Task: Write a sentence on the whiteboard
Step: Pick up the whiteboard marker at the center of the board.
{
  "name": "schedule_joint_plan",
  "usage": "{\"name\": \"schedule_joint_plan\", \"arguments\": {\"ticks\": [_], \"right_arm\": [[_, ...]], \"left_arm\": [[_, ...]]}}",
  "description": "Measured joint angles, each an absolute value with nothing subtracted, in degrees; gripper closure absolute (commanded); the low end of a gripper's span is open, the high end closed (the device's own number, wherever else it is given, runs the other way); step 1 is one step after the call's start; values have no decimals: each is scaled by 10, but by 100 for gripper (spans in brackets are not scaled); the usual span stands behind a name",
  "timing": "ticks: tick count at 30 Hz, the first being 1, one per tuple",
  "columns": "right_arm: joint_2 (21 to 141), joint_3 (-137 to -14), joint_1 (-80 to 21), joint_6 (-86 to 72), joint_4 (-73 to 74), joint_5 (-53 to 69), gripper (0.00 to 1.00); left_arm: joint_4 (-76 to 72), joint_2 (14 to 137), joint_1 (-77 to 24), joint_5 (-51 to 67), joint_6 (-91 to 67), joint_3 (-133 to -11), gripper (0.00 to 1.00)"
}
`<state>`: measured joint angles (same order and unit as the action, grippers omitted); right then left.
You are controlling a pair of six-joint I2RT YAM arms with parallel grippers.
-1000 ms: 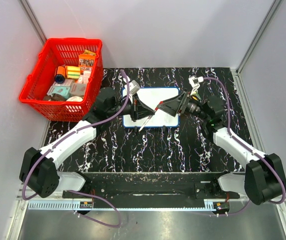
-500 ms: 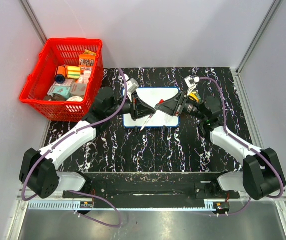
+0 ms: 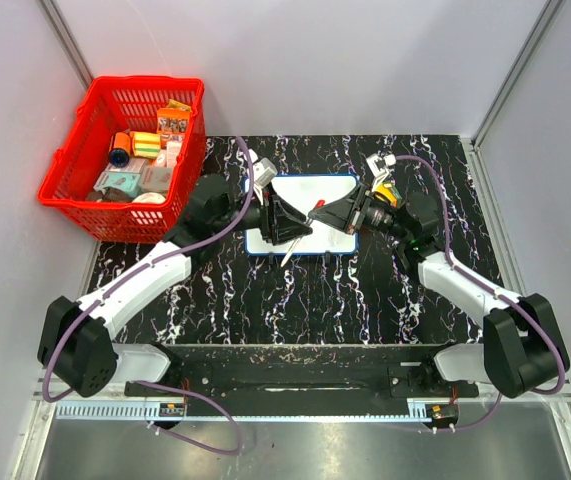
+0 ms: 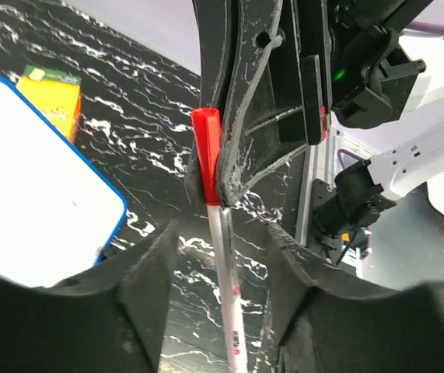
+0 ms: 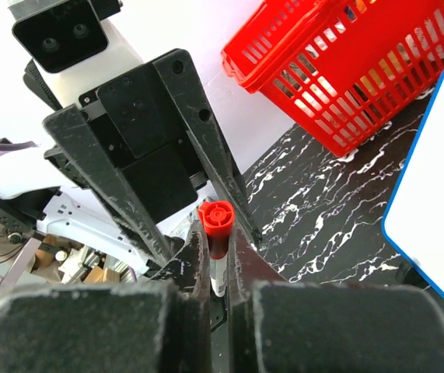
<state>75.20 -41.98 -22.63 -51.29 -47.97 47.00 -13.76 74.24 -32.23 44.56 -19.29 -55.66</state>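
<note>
At the frame's centre, over the whiteboard (image 3: 333, 190), we see the right gripper (image 5: 215, 247) pinching the red-capped marker (image 4: 223, 264) — the left gripper (image 4: 222, 233) flanks its barrel, jaws apart.

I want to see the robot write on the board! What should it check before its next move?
1. Marker held tight: ok. The right claw is shut on the marker's cap.
2. Left claw ready: ok. The left claw is open, with one finger on each side of the marker and neither touching it.
3. Cap off: not ok. The red cap is still on.
4. Whiteboard ready: ok. The whiteboard is bare white wherever it shows.
5. Tip aimed at the whiteboard: cannot tell. The tip is hidden.
</note>
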Motion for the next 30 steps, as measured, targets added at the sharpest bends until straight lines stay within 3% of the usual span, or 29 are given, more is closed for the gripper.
{"name": "schedule_joint_plan", "arguments": {"ticks": [2, 5, 17, 20, 24, 29, 30], "right_arm": [[749, -420, -227, -504, -465, 462, 100], [739, -420, -227, -483, -431, 445, 100], [715, -420, -227, -443, -366, 395, 100], [707, -420, -227, -439, -360, 385, 100], [698, -421, -227, -434, -354, 380, 100], [695, -421, -227, -432, -353, 380, 99], [695, -421, -227, -429, -351, 378, 96]], "left_arm": [[-124, 741, -322, 439, -184, -557, 30], [-102, 726, -322, 427, -170, -545, 26], [-70, 701, -322, 426, -139, -494, 27], [-67, 711, -322, 427, -139, -484, 33], [-65, 717, -322, 428, -138, -472, 55], [-71, 735, -322, 438, -140, -472, 100], [-73, 741, -322, 446, -139, -473, 100]]}}
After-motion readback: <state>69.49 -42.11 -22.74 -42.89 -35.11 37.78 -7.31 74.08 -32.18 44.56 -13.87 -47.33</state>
